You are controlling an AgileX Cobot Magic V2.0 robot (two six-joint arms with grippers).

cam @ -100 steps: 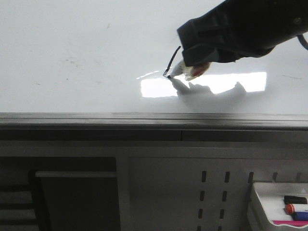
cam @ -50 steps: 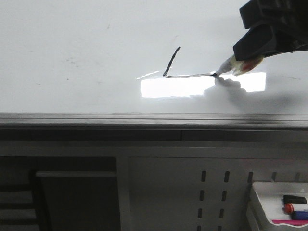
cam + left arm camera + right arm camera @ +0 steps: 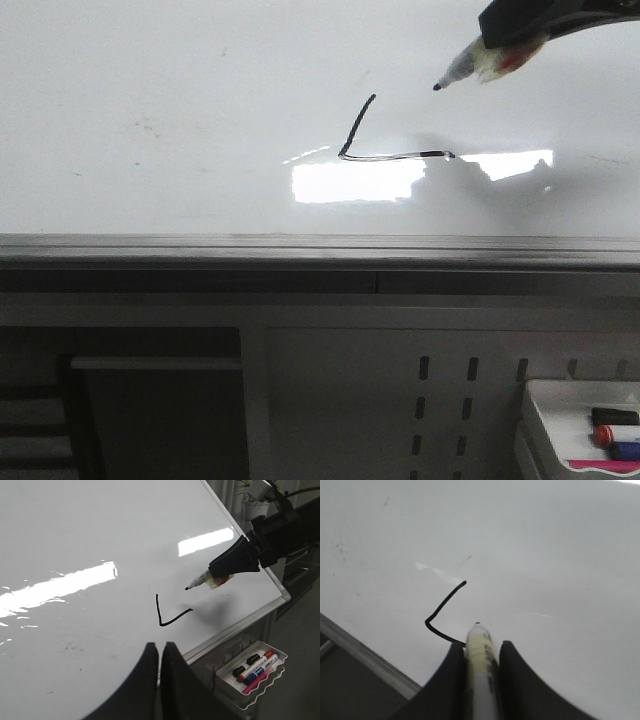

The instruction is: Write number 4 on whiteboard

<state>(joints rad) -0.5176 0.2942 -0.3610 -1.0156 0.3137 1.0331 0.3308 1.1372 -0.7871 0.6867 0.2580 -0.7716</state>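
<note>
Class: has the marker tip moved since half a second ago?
Yes. The marker tip lifted up off the bar's right end on the whiteboard, in the right pincer.

Glossy, smooth whiteboard (image 3: 200,80) throwing back a bright glare, faintly smudged; grey metal edge (image 3: 300,245) with a dull brushed look; the unfinished number 4 (image 3: 380,145) in thin black ink; marker (image 3: 480,62) with a translucent plastic barrel; right gripper (image 3: 482,652) in matt black plastic.

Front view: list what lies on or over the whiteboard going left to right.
faint smudge marks → slanted stroke → horizontal bar → marker lifted off the whiteboard, held in the right gripper.
</note>
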